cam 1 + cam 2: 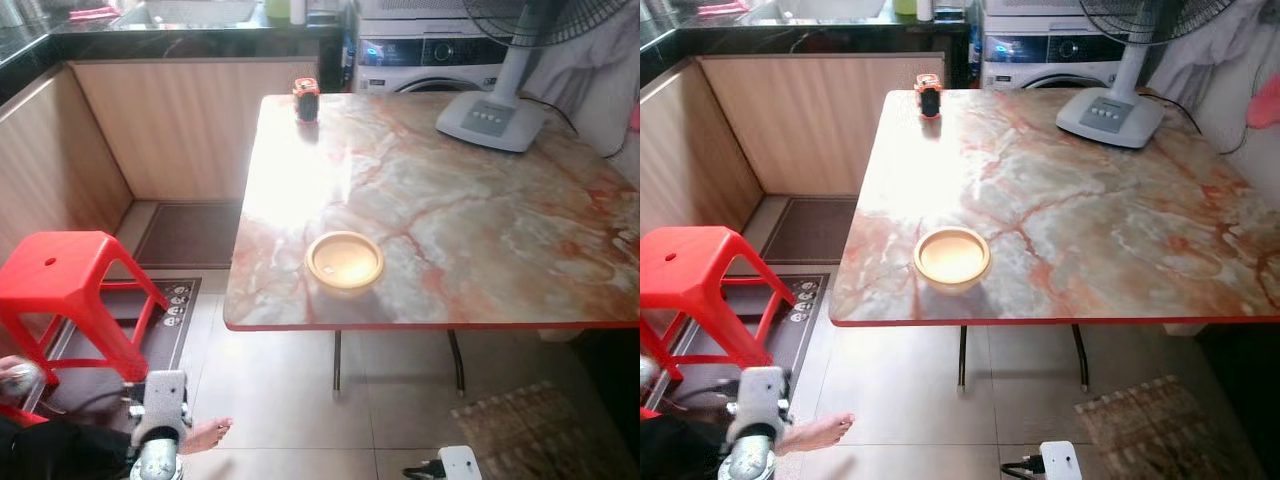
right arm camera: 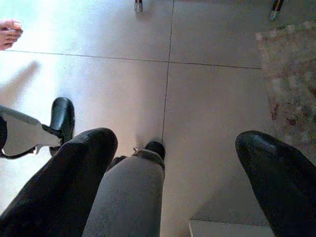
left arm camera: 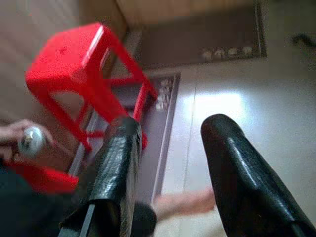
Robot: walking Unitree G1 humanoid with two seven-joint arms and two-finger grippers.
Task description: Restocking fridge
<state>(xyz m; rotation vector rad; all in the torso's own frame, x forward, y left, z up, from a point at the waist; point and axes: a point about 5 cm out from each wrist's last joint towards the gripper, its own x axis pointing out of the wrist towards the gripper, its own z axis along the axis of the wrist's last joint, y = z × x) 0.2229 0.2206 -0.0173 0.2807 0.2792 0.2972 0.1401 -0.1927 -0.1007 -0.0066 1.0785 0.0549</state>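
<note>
1. While both arms hang low at the bottom of the head views, the marble table (image 1: 480, 210) takes up the centre and right of the frame, its red edge running across the lower middle.
2. A shallow yellow bowl (image 1: 344, 261) sits on the table near its front edge, left of centre; nothing can be made out inside it.
3. A small orange-and-black jar (image 1: 306, 99) stands upright at the table's far left corner, in the upper middle of the frame, well apart from the bowl.
4. The white base of a standing fan (image 1: 490, 120) rests on the table at the upper right, with a washing machine (image 1: 420, 58) behind it.
5. A red plastic stool (image 1: 70, 290) stands on the floor at the lower left, beside a dark mat (image 1: 175, 310).
6. The left gripper (image 3: 173, 163) hangs over the pale floor tiles with its two black fingers spread apart and nothing between them.
7. The right gripper (image 2: 182, 168) likewise points down at the tiles, fingers wide apart and empty.
8. A person's bare foot (image 1: 208, 433) rests on the tiles at the bottom left, and a hand (image 3: 19, 138) holding a small silvery object appears near the stool in the left wrist view.
</note>
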